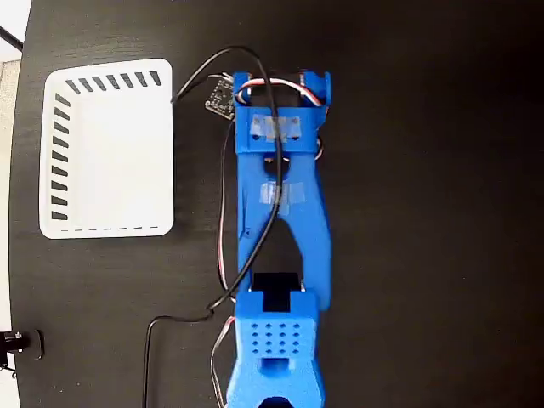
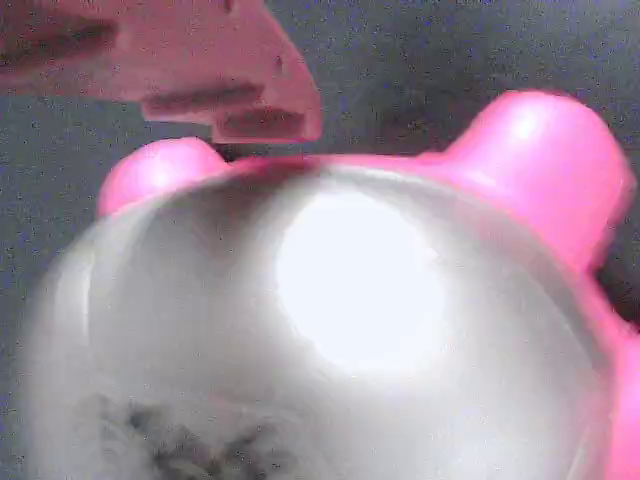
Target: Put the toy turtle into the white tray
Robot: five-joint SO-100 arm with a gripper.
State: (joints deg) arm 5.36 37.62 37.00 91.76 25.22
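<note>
Worktop (image 1: 425,212): You had a black, matte, wood-grained surface filling almost the whole fixed view.
Room: You saw only a pale strip along the left edge of the fixed view; nothing more of the room was shown.
White tray (image 1: 109,146): It lay flat on the worktop at upper left of the fixed view, slots along its top and left walls, well apart from the arm.
Arm (image 1: 280,212): The blue arm reached from the bottom edge up the middle of the fixed view, with black, red and white cables (image 1: 225,221) looping beside it.
Small black object (image 1: 19,344): It sat at the lower left edge; you could not identify it.
Toy turtle (image 2: 330,330): In the wrist view it filled the frame, pale shell glaring, pink limbs at upper left and right. In the fixed view the arm hid it.
End effector: One pink-tinted finger (image 2: 180,70) touched the shell's top edge; you could not tell whether the jaws were apart or clamped.
</note>
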